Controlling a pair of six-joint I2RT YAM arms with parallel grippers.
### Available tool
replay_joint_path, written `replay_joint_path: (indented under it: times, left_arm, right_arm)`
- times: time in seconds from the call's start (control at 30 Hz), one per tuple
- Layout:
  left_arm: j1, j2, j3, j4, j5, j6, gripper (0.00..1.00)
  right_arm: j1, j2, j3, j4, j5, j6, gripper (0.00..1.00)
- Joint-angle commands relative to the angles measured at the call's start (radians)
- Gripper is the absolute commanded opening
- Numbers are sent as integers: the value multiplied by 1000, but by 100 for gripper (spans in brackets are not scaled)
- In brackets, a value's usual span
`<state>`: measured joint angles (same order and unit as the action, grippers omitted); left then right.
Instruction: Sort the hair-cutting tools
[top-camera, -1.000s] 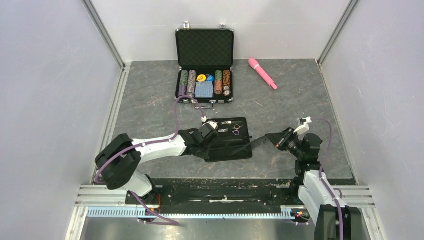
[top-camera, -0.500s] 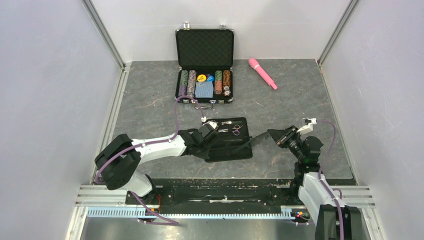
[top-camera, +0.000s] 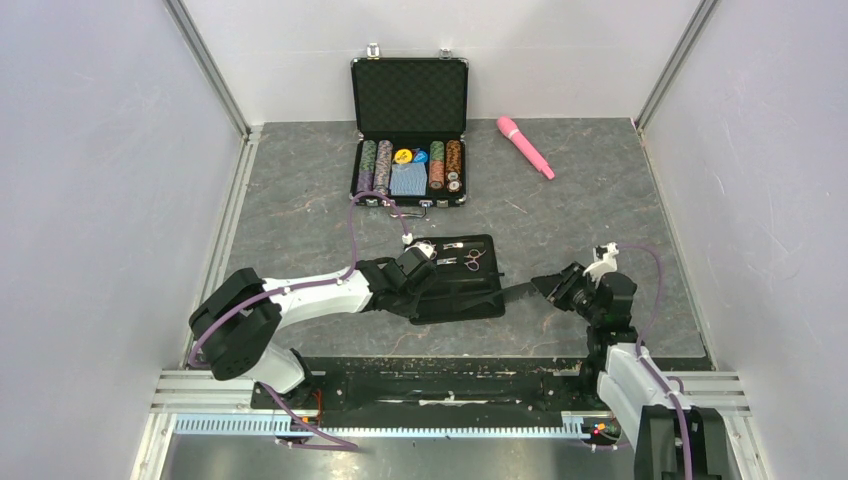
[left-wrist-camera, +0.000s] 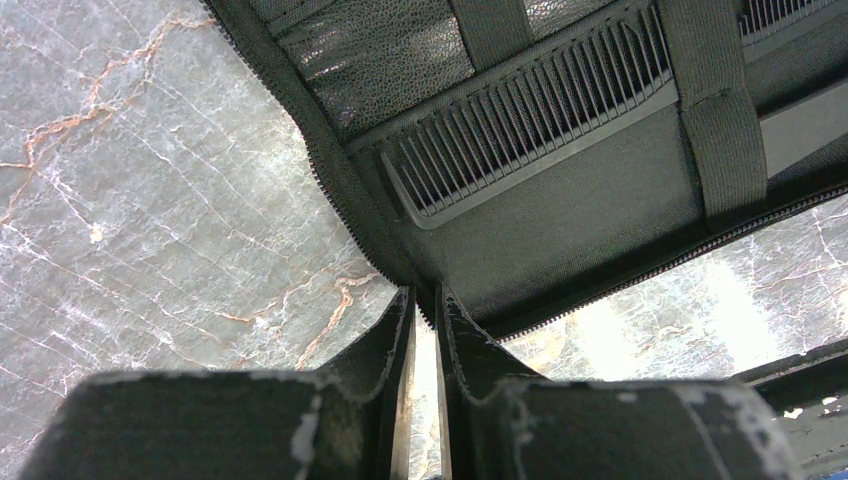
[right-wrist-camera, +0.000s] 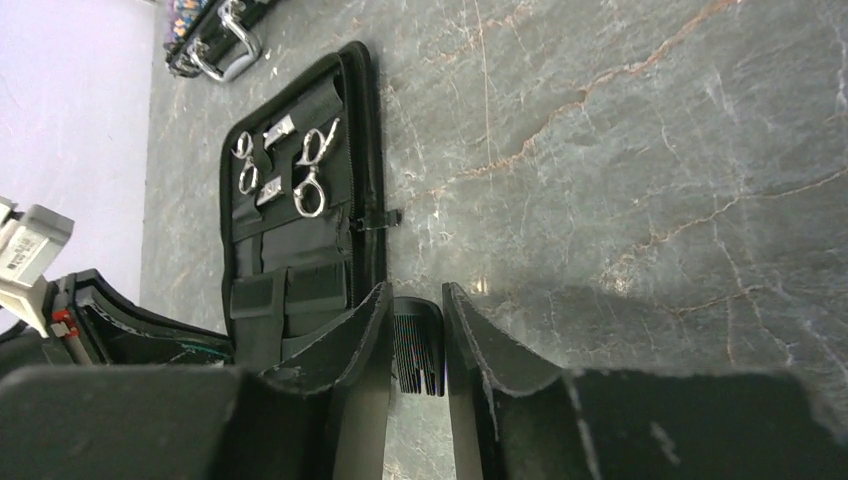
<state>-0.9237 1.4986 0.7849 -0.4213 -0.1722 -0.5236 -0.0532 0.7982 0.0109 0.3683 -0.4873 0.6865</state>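
A black fabric pouch lies open in the middle of the table. Silver scissors sit strapped inside it and also show in the right wrist view. One black comb lies under an elastic strap in the pouch. My left gripper is shut on the pouch's zipper edge. My right gripper is letting go of the second black comb, which lies low over the table, pointing left at the pouch's right edge.
An open poker-chip case stands at the back centre. A pink wand lies to its right. Grey walls close in the left, right and back sides. A metal rail runs along the near edge.
My right gripper, now letting go of the comb, rose slightly and then dropped lower and a little left. The left gripper and the pouch have not moved.
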Motion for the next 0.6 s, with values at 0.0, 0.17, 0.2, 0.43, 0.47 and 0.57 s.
replay_joint_path:
  times: [0.0, 0.17, 0.2, 0.43, 0.47, 0.57]
  left_arm:
    - [15, 7, -18, 38, -20, -29, 17]
    - [16, 7, -14, 38, -17, -29, 17]
    - [15, 8, -15, 38, -17, -27, 17]
    - [15, 0, -15, 38, -21, -28, 17]
    - [16, -2, -15, 38, -23, -28, 17]
    - [15, -10, -15, 37, -28, -27, 17]
  right_arm:
    - [17, 15, -65, -26, 12, -67, 28]
    - [48, 59, 16, -119, 28, -175, 37]
    - [62, 64, 32, -149, 35, -197, 40]
    - [122, 36, 179, -389, 177, -365, 56]
    - [133, 33, 197, -419, 199, -376, 58]
    - [179, 37, 249, -481, 247, -401, 64]
